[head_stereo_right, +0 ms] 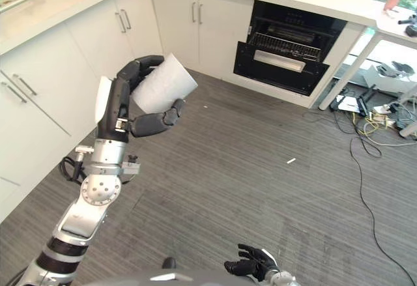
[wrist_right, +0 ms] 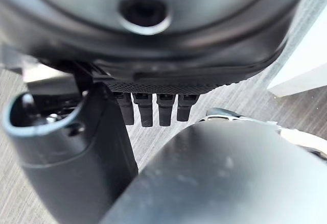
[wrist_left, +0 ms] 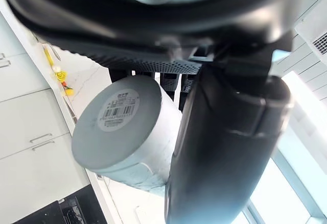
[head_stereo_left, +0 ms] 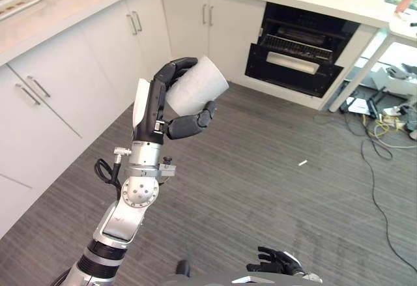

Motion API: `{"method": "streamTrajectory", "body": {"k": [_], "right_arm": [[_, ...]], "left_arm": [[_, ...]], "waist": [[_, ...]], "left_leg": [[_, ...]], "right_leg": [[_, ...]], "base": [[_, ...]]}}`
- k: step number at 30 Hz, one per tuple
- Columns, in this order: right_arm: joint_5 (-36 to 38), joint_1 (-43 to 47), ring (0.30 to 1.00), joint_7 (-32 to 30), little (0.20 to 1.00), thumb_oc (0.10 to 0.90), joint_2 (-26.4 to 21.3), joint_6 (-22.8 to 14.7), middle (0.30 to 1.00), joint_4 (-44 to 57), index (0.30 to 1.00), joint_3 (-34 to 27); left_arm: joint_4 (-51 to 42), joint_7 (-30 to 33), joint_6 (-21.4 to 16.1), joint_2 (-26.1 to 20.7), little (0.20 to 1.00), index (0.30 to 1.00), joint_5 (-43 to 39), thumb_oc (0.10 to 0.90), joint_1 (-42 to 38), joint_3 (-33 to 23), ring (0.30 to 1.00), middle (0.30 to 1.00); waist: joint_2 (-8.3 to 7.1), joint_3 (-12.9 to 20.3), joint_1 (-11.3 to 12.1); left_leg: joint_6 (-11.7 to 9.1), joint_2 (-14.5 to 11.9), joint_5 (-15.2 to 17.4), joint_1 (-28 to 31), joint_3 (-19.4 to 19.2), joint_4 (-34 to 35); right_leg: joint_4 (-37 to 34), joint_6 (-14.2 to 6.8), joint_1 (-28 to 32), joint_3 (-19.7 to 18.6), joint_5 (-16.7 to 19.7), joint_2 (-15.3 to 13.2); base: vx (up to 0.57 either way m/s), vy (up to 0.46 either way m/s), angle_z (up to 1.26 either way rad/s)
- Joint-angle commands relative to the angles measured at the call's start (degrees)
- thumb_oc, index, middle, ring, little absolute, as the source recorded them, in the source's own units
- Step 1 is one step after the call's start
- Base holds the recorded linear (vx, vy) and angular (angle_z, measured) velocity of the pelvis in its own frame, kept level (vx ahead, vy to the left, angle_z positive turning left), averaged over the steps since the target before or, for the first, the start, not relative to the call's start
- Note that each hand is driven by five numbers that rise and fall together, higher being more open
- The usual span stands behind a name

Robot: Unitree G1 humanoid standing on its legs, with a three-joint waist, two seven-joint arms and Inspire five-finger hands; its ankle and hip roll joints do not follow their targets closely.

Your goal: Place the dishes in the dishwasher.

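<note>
White and probably ceramic, the cup [head_stereo_left: 195, 86] looks light and stiff but smooth, breakable if dropped; its side wall is the sensible place to grip. The left hand [head_stereo_left: 171, 100] holds it there, fingers over the top and thumb beneath, tilted above the floor [head_stereo_left: 260, 169], well apart from the open dishwasher [head_stereo_left: 296, 51]. The right hand [head_stereo_left: 277, 260] hangs low, loosely curled and empty.
</note>
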State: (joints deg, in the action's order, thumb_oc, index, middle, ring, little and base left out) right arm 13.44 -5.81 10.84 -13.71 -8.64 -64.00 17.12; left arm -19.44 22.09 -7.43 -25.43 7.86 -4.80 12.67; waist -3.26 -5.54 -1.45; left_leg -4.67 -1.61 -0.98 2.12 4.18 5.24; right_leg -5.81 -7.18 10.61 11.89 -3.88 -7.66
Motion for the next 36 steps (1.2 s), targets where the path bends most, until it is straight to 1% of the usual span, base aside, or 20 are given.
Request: {"method": "streamTrajectory", "body": {"k": [1, 6, 7, 9, 10, 11, 12, 14, 17, 20, 22, 23, 25, 27, 29, 31, 32, 33, 34, 36], "right_arm": [[-2.4, -2.3, 0.9, 0.7, 0.9, 0.8, -3.5, -1.8, 0.9, 0.1, 0.9, 2.6], [-2.5, -2.4, 0.9, 0.6, 0.9, 0.8, -3.7, -2.4, 0.9, 0.3, 0.9, 2.1], [-2.7, -2.8, 0.9, 0.3, 0.9, 0.8, -3.6, -2.4, 0.9, 0.1, 0.9, 1.6], [-3.1, -2.6, 0.9, -1.6, 0.9, 0.8, -3.6, -2.8, 0.9, -0.8, 0.9, 0.2], [-2.3, -1.7, 0.9, -3.5, 0.9, 0.8, -3.8, -3.8, 0.9, -0.5, 0.9, -1.6], [-2.3, -1.7, 0.9, -3.5, 0.9, 0.8, -3.8, -3.8, 0.9, -0.5, 0.9, -1.6], [-0.1, 5.2, 0.9, -6.9, 0.9, 0.8, 0.2, -1.9, 0.9, -3.7, 0.9, -4.6], [-1.6, 5.5, 0.9, -7.9, 0.9, 0.8, 0.3, -2.2, 0.9, -4.5, 0.9, -4.3], [-2.5, 4.0, 0.9, -8.6, 0.9, 0.8, 0.6, -2.2, 0.9, -2.9, 0.9, -3.7], [-1.8, 2.3, 0.9, -8.7, 0.9, 0.8, -0.4, -1.6, 0.9, -3.4, 0.9, -5.4], [-1.9, 1.6, 0.9, -8.8, 0.9, 0.8, -0.8, -1.3, 0.9, -4.2, 0.9, -6.4], [-2.1, 0.8, 0.9, -8.7, 0.9, 0.8, -0.9, -1.1, 0.9, -4.6, 0.9, -7.0], [-2.1, 0.1, 0.9, -9.0, 0.9, 0.8, -1.3, -1.1, 0.9, -5.6, 0.9, -7.2], [-1.8, 0.1, 0.9, -10.1, 0.9, 0.8, -2.1, -0.9, 0.9, -6.8, 0.9, -8.1], [-1.2, 0.0, 0.9, -11.3, 0.9, 0.8, -3.3, -1.2, 0.9, -7.2, 0.9, -10.3], [0.4, 1.7, 0.9, -12.8, 0.9, 0.8, -4.8, -1.6, 0.9, -7.2, 0.9, -12.6], [0.5, 3.7, 0.9, -14.5, 0.9, 0.8, -6.2, -2.0, 0.9, -5.8, 0.9, -12.8], [0.5, 3.8, 0.9, -14.5, 0.9, 0.8, -6.2, -2.0, 0.9, -5.8, 0.9, -12.9], [1.8, 5.9, 0.9, -15.6, 0.9, 0.8, -7.5, -2.6, 0.9, -4.0, 0.9, -13.6], [1.8, 5.9, 0.9, -15.6, 0.9, 0.8, -7.5, -2.5, 0.9, -3.9, 0.9, -13.7]], "left_arm": [[-4.2, 2.2, -4.9, 0.2, 0.3, 0.3, 0.3, 0.4, -3.9, -5.3, 0.3, 0.3], [-6.0, 2.3, -5.1, 0.2, 0.3, 0.3, -0.5, 0.4, -2.1, -6.5, 0.3, 0.3], [-6.2, 2.1, -5.0, 0.2, 0.3, 0.3, -0.7, 0.4, -1.6, -6.6, 0.3, 0.3], [-6.6, 1.7, -4.8, 0.0, 0.3, 0.3, -1.4, 0.4, -0.9, -6.5, 0.3, 0.3], [-6.4, 1.8, -4.5, -0.4, 0.3, 0.3, -1.6, 0.4, -1.0, -5.8, 0.3, 0.3], [-6.4, 1.8, -4.5, -0.4, 0.3, 0.3, -1.6, 0.4, -1.0, -5.8, 0.3, 0.3], [-5.0, 0.5, -4.0, -0.4, 0.3, 0.3, -2.8, 0.4, -1.0, -4.1, 0.3, 0.3], [-4.7, 0.2, -3.8, -0.1, 0.3, 0.3, -3.6, 0.4, -1.6, -2.9, 0.3, 0.3], [-3.5, 0.6, -4.4, 0.8, 0.3, 0.3, -4.7, 0.4, -3.7, -1.0, 0.3, 0.3], [-2.0, 0.1, -4.4, 1.1, 0.3, 0.3, -5.1, 0.4, -4.4, -0.6, 0.3, 0.3], [-1.5, -0.5, -4.1, 1.3, 0.3, 0.3, -5.1, 0.4, -4.6, -0.6, 0.3, 0.3], [-1.4, -0.8, -3.9, 1.5, 0.3, 0.3, -5.0, 0.4, -4.6, -0.7, 0.3, 0.3], [-0.9, -1.5, -4.2, 1.5, 0.3, 0.3, -3.9, 0.4, -4.7, -0.6, 0.3, 0.3], [-0.3, -1.7, -4.2, 2.2, 0.3, 0.3, -4.8, 0.4, -5.3, 0.2, 0.3, 0.3], [0.2, -1.8, -4.4, 2.6, 0.3, 0.3, -5.6, 0.4, -5.2, 0.5, 0.3, 0.3], [-0.1, -2.0, -4.7, 2.2, 0.3, 0.3, -6.3, 0.4, -4.8, 0.2, 0.3, 0.3], [-0.4, -2.3, -4.8, 1.5, 0.3, 0.3, -6.5, 0.4, -5.0, 0.1, 0.3, 0.3], [-0.3, -2.3, -4.8, 1.4, 0.3, 0.3, -6.5, 0.4, -5.1, 0.1, 0.3, 0.3], [-1.0, -2.2, -4.8, 0.8, 0.3, 0.3, -6.6, 0.4, -5.7, 0.9, 0.3, 0.3], [-1.0, -2.2, -4.8, 0.7, 0.3, 0.3, -6.7, 0.4, -5.8, 1.0, 0.3, 0.3]], "waist": [[-0.81, 2.2, 0.9], [-1.41, 1.6, 2.1], [-1.44, 1.5, 2.2], [-0.88, 0.5, 1.6], [0.82, -1.4, -0.1], [0.82, -1.4, -0.1], [1.41, -1.5, 0.4], [1.43, -1.4, -0.3], [1.25, -0.9, -3.1], [0.38, -0.5, -5.6], [0.43, -0.3, -6.1], [0.33, 0.1, -6.4], [0.37, 1.2, -6.7], [1.39, 2.2, -7.8], [2.04, 2.4, -8.8], [1.84, 2.7, -8.8], [-1.35, 1.7, -7.4], [-1.18, 1.6, -7.3], [-4.64, -0.1, -5.3], [-3.81, -0.5, -4.6]], "left_leg": [[0.5, 0.0, -1.5, -1.8, -5.3, -0.2], [2.6, 1.8, -0.4, -1.7, -4.6, -0.2], [3.1, 2.2, -0.1, -1.4, -4.3, -0.2], [4.3, 2.9, 0.2, -0.6, -3.4, -0.2], [4.3, 2.0, 0.3, 0.7, -1.3, -0.2], [4.3, 2.0, 0.3, 0.7, -1.3, -0.2], [3.6, 2.6, 0.9, 2.3, 1.1, -0.2], [3.3, 2.9, 1.4, 3.1, 2.2, -0.2], [2.6, 3.7, 2.4, 4.4, 4.0, -0.2], [2.7, 4.8, 5.0, 7.2, 6.5, -0.2], [2.6, 4.4, 6.9, 9.2, 7.3, -0.2], [2.7, 4.3, 8.2, 10.7, 7.1, -0.2], [2.7, 3.7, 9.5, 12.8, 6.0, -0.2], [1.9, 2.3, 6.3, 14.7, 5.2, -0.2], [-0.4, 2.0, 4.4, 14.1, 3.1, -5.9], [-5.4, 2.6, -2.5, 10.9, 0.7, -17.8], [-8.2, 7.1, -8.0, 4.3, 0.8, -34.4], [-8.2, 6.9, -7.6, 3.9, 0.6, -35.2], [-6.7, 10.0, -4.9, -5.5, -2.3, -44.7], [-6.6, 9.0, -3.6, -6.0, -2.9, -46.6]], "right_leg": [[1.0, 1.1, -3.7, -2.2, 2.8, 3.2], [8.9, -0.5, -5.9, -1.3, 1.6, 1.0], [12.8, -1.0, -6.8, -0.9, 1.9, 0.4], [25.8, -2.5, -11.2, -1.3, 6.0, -0.7], [34.9, -2.7, -15.8, -4.0, 6.7, 2.4], [34.9, -2.7, -15.8, -4.0, 6.7, 2.4], [35.9, -2.3, -19.3, -4.0, 5.7, 4.7], [34.6, -2.1, -20.0, -3.3, 5.2, 4.9], [23.5, 0.1, -21.8, -4.1, 4.2, 6.5], [12.7, 0.1, -24.5, -5.3, 7.9, 7.6], [8.5, -0.1, -24.4, -1.5, 10.3, 6.7], [7.4, -0.1, -24.0, 0.5, 11.0, 6.2], [6.9, 1.2, -21.6, -0.2, 10.5, 6.5], [9.1, 3.2, -20.7, -1.5, 9.1, 7.9], [9.6, 4.0, -18.3, -1.4, 7.6, 8.6], [7.9, 4.7, -14.2, -2.8, 7.2, 9.1], [6.7, 5.4, -11.0, -6.1, 7.0, 7.0], [6.7, 5.4, -11.0, -6.2, 7.0, 7.2], [4.9, 5.6, -6.8, -9.6, 6.6, 5.2], [4.8, 5.7, -6.7, -10.1, 6.6, 6.2]], "base": [[0.06, 0.121, 0.17], [0.07, 0.149, 0.15], [0.12, 0.177, 0.26], [0.16, 0.248, 0.44], [0.13, 0.204, 0.38], [0.27, 0.178, 1.06], [0.2, 0.05, 1.15], [0.26, 0.035, 1.01], [0.35, -0.03, 0.87], [0.38, -0.077, 0.83], [0.38, -0.119, 0.31], [0.36, -0.119, 0.14], [0.37, -0.112, 0.12], [0.38, -0.121, -0.1], [0.36, -0.121, 0.09], [0.49, -0.177, -0.05], [0.46, -0.172, -0.38], [0.61, -0.269, -0.55], [0.27, -0.115, -0.88], [0.27, -0.076, -1.04]]}}
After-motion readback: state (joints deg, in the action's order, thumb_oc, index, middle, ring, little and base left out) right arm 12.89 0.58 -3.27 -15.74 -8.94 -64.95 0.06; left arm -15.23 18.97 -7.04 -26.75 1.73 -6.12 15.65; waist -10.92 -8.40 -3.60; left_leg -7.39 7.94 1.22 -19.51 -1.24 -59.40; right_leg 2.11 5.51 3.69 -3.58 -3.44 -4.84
